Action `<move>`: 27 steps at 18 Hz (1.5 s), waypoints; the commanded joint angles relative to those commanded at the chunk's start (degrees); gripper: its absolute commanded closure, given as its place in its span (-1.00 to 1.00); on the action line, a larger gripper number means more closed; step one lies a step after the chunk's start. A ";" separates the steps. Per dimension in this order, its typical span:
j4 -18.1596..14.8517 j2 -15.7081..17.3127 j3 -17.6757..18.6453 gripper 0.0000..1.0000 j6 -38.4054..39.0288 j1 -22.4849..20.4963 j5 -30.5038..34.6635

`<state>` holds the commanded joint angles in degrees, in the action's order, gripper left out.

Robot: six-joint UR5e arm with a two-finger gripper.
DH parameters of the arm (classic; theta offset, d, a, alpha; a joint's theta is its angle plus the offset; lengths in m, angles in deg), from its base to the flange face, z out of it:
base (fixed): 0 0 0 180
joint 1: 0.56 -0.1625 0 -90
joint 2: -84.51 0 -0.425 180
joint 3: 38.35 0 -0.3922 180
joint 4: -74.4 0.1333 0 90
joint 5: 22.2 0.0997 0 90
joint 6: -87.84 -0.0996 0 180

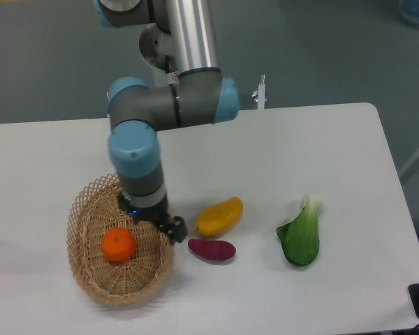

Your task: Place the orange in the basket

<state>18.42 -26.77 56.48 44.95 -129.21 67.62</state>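
I see orange inside basket, gripper over basket's right rim, can't tell jaw opening; mango and bok choy on table

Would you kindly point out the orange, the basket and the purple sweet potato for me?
orange (118,244), fixed camera view, on the middle of its peel.
basket (84,202), fixed camera view, on the lattice rim at the upper left.
purple sweet potato (211,249), fixed camera view, on the middle of its skin.

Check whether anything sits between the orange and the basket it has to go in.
Nothing does: the orange already lies inside the basket. The gripper is above the basket's right rim, its jaws hidden from view.
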 joint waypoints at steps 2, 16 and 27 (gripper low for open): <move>-0.17 0.88 0.09 -1.00 -4.73 -2.65 0.00; -4.12 4.31 1.75 -1.00 -35.31 -21.10 0.00; -8.35 5.19 2.99 -1.00 -52.55 -30.60 -0.09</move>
<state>10.07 -21.58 59.47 -7.60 -159.81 67.54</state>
